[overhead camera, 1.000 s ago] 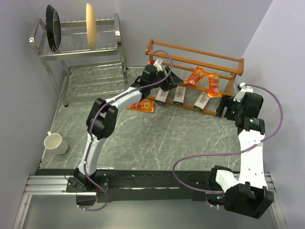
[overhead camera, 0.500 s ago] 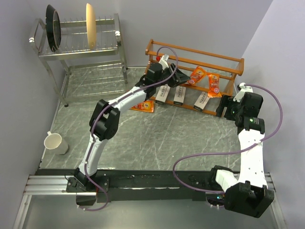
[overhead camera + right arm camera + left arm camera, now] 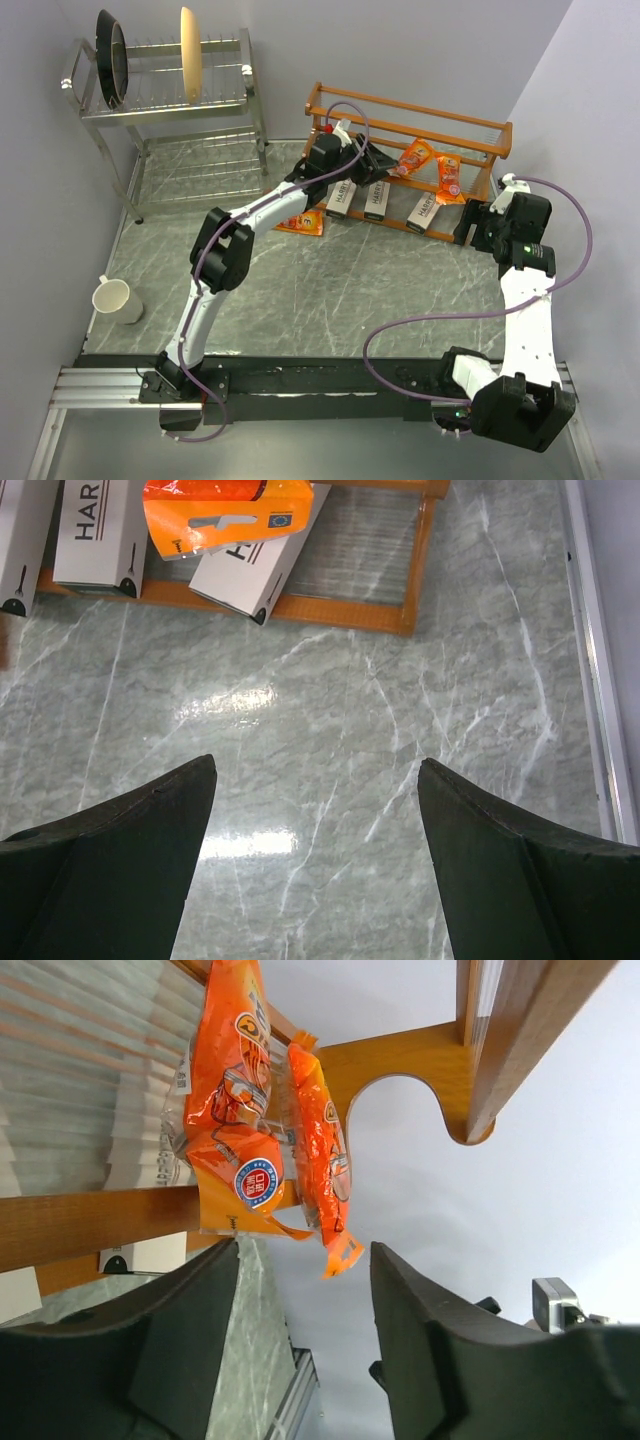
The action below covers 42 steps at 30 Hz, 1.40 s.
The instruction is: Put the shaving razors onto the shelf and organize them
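Note:
The orange-brown wooden shelf [image 3: 410, 122] stands at the back of the table. Three pale-grey HARRY'S boxes [image 3: 376, 202] lie on its bottom tier. Two orange packs [image 3: 412, 157] rest on the tier above them, and a third orange pack [image 3: 298, 224] lies on the table by the shelf's left end. My left gripper [image 3: 375, 160] is open and empty, just left of the two packs; they fill the left wrist view [image 3: 230, 1110] beyond its fingertips. My right gripper [image 3: 470, 225] is open and empty above the table beside the shelf's right end, with a box [image 3: 255, 570] and a pack [image 3: 225, 515] ahead of it.
A steel wire dish rack [image 3: 170, 100] with a dark pan and a pale plate stands at the back left. A white mug [image 3: 113, 298] sits near the table's left edge. Walls close in on the right and at the back.
My left gripper has moved right along the shelf toward the two orange packs. The right arm has not moved.

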Motion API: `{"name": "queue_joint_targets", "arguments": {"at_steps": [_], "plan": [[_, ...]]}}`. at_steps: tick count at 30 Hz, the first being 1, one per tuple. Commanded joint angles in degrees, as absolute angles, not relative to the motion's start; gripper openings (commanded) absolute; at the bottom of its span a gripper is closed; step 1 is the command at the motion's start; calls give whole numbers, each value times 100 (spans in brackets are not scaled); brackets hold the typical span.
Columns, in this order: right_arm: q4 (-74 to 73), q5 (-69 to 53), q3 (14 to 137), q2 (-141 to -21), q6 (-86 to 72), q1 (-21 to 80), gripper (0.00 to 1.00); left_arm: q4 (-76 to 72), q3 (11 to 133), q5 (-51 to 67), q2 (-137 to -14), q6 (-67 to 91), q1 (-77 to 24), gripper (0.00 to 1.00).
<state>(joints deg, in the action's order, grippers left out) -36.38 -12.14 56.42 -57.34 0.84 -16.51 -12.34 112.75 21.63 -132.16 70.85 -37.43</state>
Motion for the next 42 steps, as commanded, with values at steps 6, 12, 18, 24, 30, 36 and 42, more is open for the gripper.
{"name": "queue_joint_targets", "arguments": {"at_steps": [6, 12, 18, 24, 30, 36, 42], "plan": [[-3419, -1230, 5757, -5809, 18, -1705, 89, -1020, 11566, 1960, -13254, 7541, -3735, 62], [-3428, -1230, 5739, -5801, 18, -1705, 89, -1054, 11768, 1697, -13456, 7761, -3753, 55], [-3437, -1213, 5695, -5792, 18, -1714, 89, -985, 11900, 1547, -13597, 7804, -3762, 42], [-3393, -1239, 5687, -5818, -123, -1731, 89, -932, 11751, 1529, -13509, 7945, -3771, 15], [-3349, -1230, 5625, -5827, -141, -1749, 89, -616, 11777, 1371, -13333, 8340, -3797, 1], [-3314, -1274, 5537, -5801, -184, -1784, 89, -54, 11540, 1310, -12982, 9105, -3876, 1], [-3287, -1292, 5493, -5783, -202, -1811, 89, 738, 11531, 1213, -12709, 9632, -3911, 1]]}}
